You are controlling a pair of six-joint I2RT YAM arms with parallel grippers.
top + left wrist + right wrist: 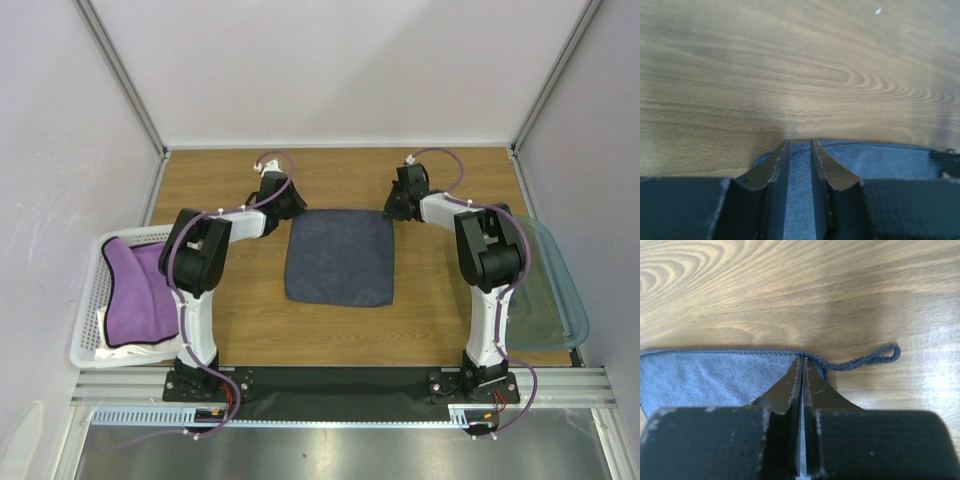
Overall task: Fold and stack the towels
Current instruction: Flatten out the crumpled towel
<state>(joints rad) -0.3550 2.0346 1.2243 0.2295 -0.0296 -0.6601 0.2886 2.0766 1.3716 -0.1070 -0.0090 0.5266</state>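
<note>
Towels number three: at nine o'clock you have one purple towel atop one white towel in the single basket. One navy towel lies flat mid-table. Your left gripper straddles its eleven o'clock corner, jaws narrow; the blurred view may hide a pinch. Your right gripper is clamped on the one o'clock corner. One teal bin sits at three o'clock.
</note>
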